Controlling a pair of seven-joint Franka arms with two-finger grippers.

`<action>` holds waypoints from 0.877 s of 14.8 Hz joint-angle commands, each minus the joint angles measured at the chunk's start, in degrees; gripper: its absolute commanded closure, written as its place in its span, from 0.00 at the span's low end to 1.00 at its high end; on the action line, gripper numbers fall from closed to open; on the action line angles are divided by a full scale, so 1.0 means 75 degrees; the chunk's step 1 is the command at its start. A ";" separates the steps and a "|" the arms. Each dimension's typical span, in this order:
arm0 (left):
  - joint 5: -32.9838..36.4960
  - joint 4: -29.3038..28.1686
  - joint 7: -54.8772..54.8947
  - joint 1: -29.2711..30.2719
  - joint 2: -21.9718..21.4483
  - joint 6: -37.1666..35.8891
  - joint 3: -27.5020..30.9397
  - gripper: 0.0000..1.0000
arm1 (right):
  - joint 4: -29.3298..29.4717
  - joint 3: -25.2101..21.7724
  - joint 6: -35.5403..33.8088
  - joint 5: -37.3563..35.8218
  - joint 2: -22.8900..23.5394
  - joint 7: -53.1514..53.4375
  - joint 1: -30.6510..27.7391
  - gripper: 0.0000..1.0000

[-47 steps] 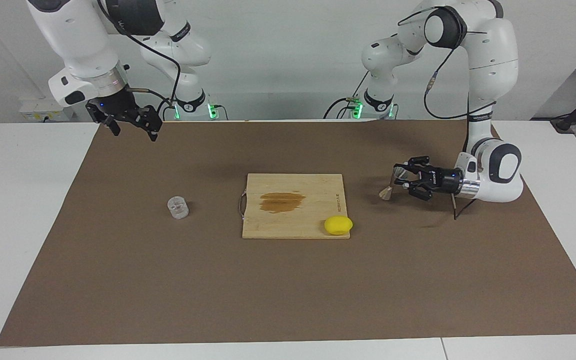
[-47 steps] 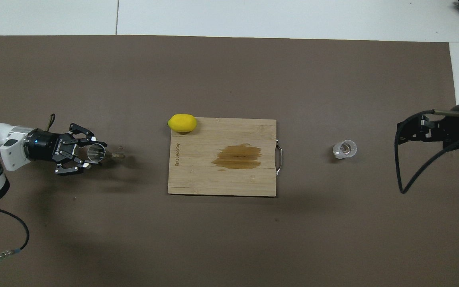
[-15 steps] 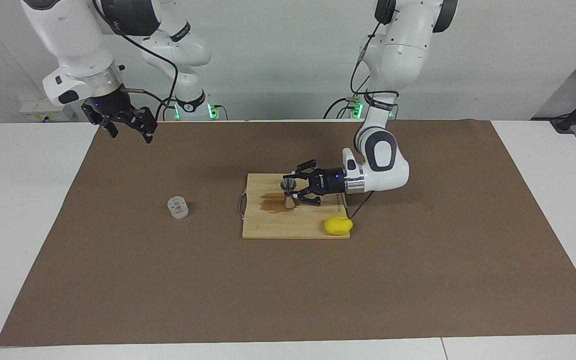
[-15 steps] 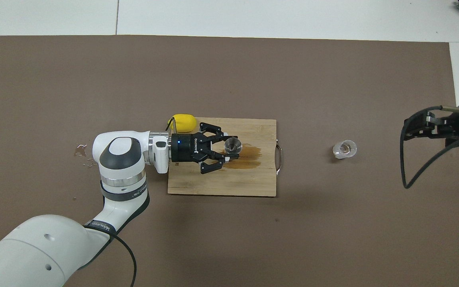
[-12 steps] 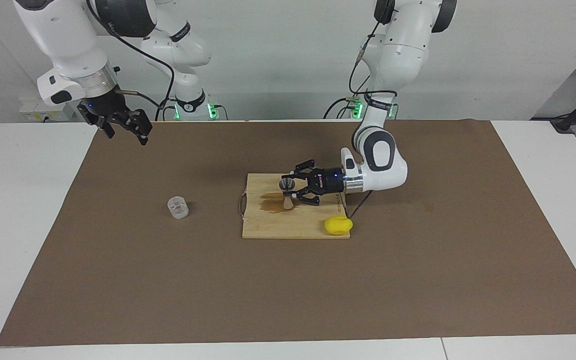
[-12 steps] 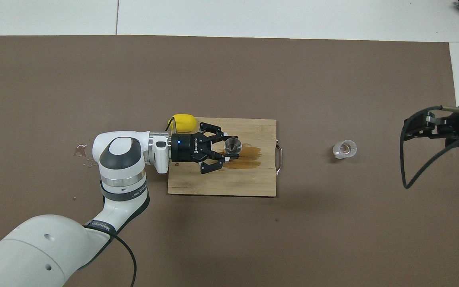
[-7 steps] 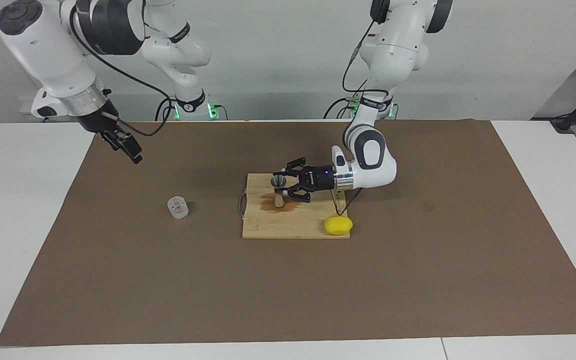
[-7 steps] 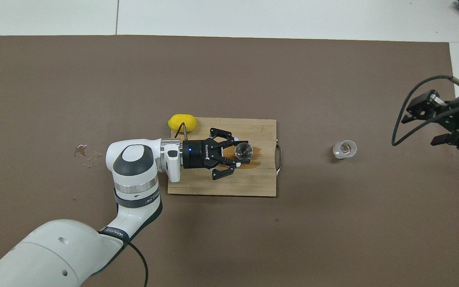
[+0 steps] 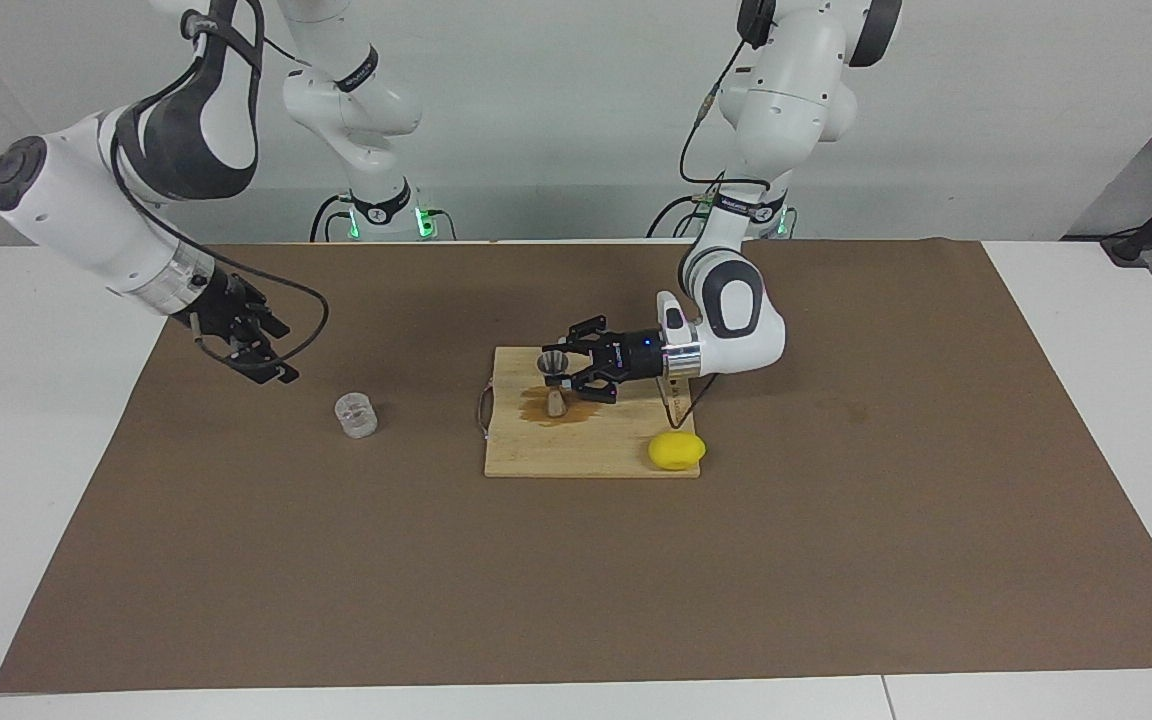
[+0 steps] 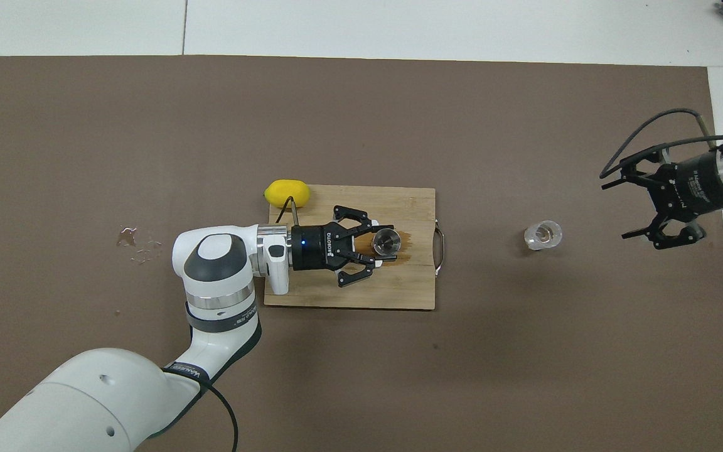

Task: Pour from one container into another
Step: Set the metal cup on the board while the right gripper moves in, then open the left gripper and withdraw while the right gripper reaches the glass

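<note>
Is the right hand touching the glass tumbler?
Apart. The facing view shows bare brown mat between the right hand and the glass tumbler; the overhead view shows the same gap.

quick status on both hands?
Left hand: closed on the jigger, standing on the cutting board.
Right hand: open, empty, near the glass tumbler.

Left claw (image 9: 558, 378) around jigger (image 9: 555, 381) on board (image 9: 591, 450)
</note>
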 commanded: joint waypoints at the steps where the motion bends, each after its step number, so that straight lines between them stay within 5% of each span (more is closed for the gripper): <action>1: -0.0151 -0.0196 0.0331 -0.0139 -0.0004 0.0268 0.0099 0.00 | -0.0712 0.0072 0.0637 0.0915 -0.0086 0.0693 -0.0350 0.12; 7: -0.0011 -0.0184 0.0319 0.0282 -0.0016 0.0140 0.0146 0.00 | -0.2096 0.0072 0.1880 0.2452 -0.0074 0.0776 -0.0597 0.06; 13: 0.1405 -0.0406 0.0307 0.1406 -0.0262 -0.0914 0.0170 0.00 | -0.2964 0.0072 0.2689 0.3882 0.0113 0.0683 -0.0597 0.07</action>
